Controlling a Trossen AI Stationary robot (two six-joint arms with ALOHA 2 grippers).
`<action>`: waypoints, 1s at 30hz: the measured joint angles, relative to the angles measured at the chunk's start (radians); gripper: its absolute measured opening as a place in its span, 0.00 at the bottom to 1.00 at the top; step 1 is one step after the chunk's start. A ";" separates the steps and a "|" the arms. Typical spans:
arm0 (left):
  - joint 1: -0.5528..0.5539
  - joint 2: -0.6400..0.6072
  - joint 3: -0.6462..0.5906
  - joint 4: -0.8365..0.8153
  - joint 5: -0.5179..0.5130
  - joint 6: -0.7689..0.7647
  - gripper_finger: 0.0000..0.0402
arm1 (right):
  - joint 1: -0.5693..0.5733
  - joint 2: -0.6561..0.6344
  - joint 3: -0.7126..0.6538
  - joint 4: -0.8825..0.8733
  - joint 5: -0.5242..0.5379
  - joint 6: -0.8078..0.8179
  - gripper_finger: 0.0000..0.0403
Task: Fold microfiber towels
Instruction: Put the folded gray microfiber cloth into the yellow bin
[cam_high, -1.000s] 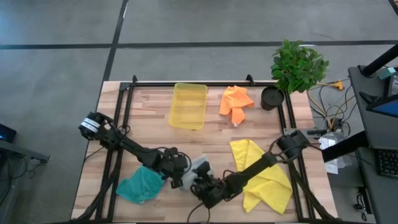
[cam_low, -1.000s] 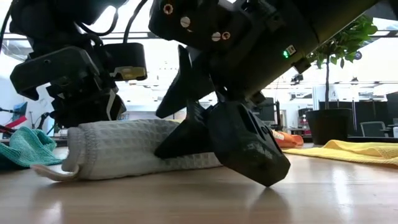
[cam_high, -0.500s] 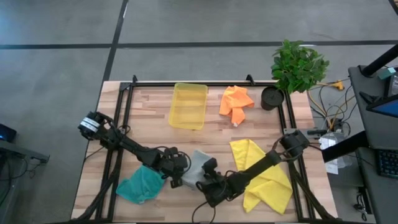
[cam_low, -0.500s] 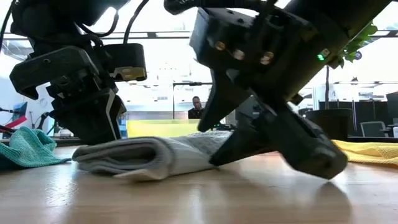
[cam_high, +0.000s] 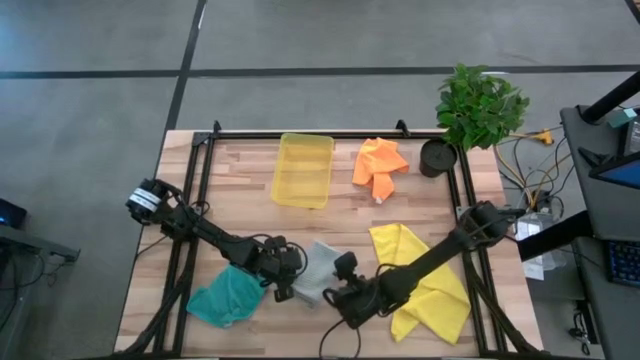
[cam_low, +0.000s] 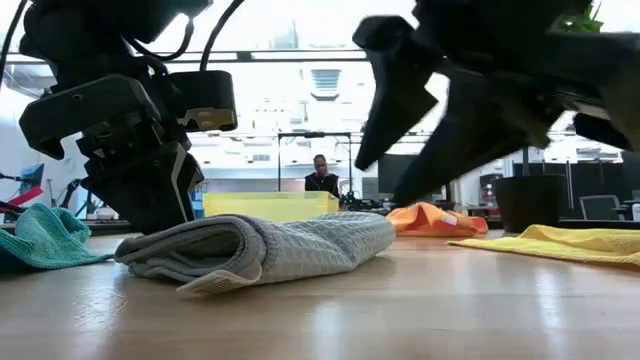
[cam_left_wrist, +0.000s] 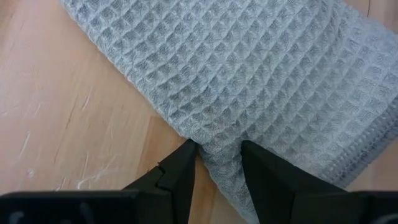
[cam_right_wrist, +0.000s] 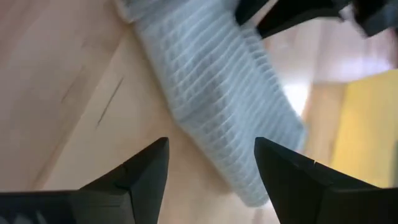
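The light grey towel (cam_high: 318, 272) lies folded on the table at the near middle; it also shows in the low view (cam_low: 270, 250). My left gripper (cam_high: 288, 287) is shut on its left end. My right gripper (cam_high: 342, 292) is open and empty, raised just right of the towel (cam_right_wrist: 211, 93); in the low view it hangs clear above the table (cam_low: 430, 130). The teal towel (cam_high: 228, 297) lies bunched at the near left. The yellow towel (cam_high: 425, 275) lies spread under my right arm. The orange towel (cam_high: 378, 165) lies crumpled at the far right. My left gripper pinches a bunched bit of the grey towel's left edge (cam_left_wrist: 219, 149) between its two fingers (cam_left_wrist: 180, 171). The fingers point down, slanting in from the table's left. The towel lies slack on the table, a folded roll at its near side (cam_low: 215, 262).
A translucent yellow tray (cam_high: 303, 170) stands at the far middle. A potted plant (cam_high: 478, 105) with a dark pot (cam_high: 437, 157) stands at the far right corner. A black frame (cam_high: 200, 180) runs along the table's sides. A person (cam_low: 320, 178) shows in the room behind.
My right gripper has let go of the grey towel, gone toward the table's right edge and risen clear of the table. The towel, rolled up tight a second ago, has been laid over and now lies flatter and longer. My left gripper has kept hold.
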 joint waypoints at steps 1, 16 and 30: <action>0.002 0.000 0.000 0.003 0.000 0.005 0.30 | -0.004 -0.009 -0.024 0.020 -0.022 -0.005 0.58; 0.019 0.000 -0.002 0.029 0.002 0.023 0.30 | -0.012 0.017 -0.227 0.359 0.050 -0.339 0.58; 0.021 -0.002 0.014 0.059 0.007 0.016 0.30 | -0.049 0.020 -0.300 0.581 0.046 -0.473 0.58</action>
